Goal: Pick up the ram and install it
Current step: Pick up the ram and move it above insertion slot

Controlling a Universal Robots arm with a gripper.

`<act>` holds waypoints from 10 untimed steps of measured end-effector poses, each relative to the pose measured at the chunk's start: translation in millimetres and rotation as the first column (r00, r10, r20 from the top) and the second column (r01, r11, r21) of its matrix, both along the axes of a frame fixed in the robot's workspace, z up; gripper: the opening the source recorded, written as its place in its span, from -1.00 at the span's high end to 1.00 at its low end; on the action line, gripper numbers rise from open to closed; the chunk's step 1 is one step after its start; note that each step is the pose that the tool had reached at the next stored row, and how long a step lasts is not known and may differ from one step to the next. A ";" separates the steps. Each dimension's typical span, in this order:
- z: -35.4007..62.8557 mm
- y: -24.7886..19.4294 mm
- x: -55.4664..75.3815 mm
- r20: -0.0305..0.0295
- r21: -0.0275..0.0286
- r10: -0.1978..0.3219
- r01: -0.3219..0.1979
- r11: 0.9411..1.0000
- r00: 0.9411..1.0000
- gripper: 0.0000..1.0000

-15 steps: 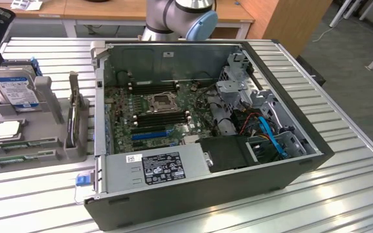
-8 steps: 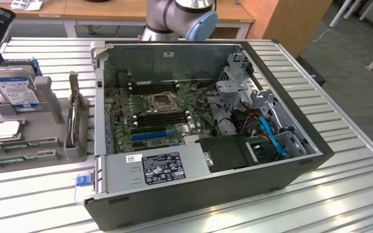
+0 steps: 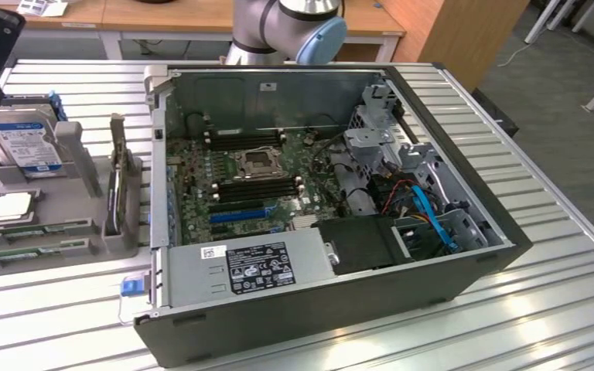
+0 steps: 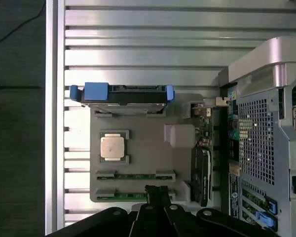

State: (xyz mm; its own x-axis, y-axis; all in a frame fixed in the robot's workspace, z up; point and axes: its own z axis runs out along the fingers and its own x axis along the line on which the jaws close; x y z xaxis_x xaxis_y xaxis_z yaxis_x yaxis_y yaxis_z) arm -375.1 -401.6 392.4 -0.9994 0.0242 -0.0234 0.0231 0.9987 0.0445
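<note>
Exterior view: an open dark grey metal computer case (image 3: 308, 325) lies on its side in the middle of a silver slatted metal table (image 3: 544, 325), showing its green motherboard (image 3: 245, 170). A grey robot arm with a pale blue joint cap (image 3: 287, 23) rises at the table's far edge. Beside the case, towards the table edge on the exterior view's left, sits a grey plastic parts holder (image 3: 65, 209). A silver hard drive with a blue-and-white label (image 3: 24, 143) stands upright in its far end, and a square silver processor chip (image 3: 13, 205) lies flat in its middle. Along the holder's near edge the ram (image 3: 39, 229), a long thin green circuit-board stick, lies in a slot, with a second green ram stick (image 3: 29, 251) in the slot just outside it.

Wrist view: the black gripper (image 4: 156, 190) is clenched with nothing between its fingers. Its tips hang over the holder (image 4: 148, 148) edge opposite the hard drive (image 4: 123, 96), at the second ram stick (image 4: 130, 196); they are well above it, not touching it. The ram (image 4: 135, 175) lies between that stick and the processor chip (image 4: 112, 146).
</note>
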 end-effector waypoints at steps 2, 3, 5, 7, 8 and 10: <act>0.0 0.0 0.0 0.000 0.000 0.036 -0.036 0.999 0.999 0.79; -0.1 0.0 0.0 0.000 0.000 0.054 -0.054 0.999 0.999 0.79; 0.0 0.0 0.0 0.000 0.000 0.090 -0.090 0.996 0.996 0.79; -0.1 0.0 0.0 0.000 -0.002 0.127 -0.127 0.992 0.992 0.79; -0.1 0.0 0.0 -0.002 -0.003 0.142 -0.142 0.990 0.990 0.79; 0.0 -0.1 0.1 -0.006 -0.009 0.167 -0.167 0.986 0.986 0.79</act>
State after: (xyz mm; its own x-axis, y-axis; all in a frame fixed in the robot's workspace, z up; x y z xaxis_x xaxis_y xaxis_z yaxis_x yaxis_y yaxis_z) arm -375.0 -401.7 392.4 -0.9895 -0.1436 -0.0175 -0.1442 0.9889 0.0353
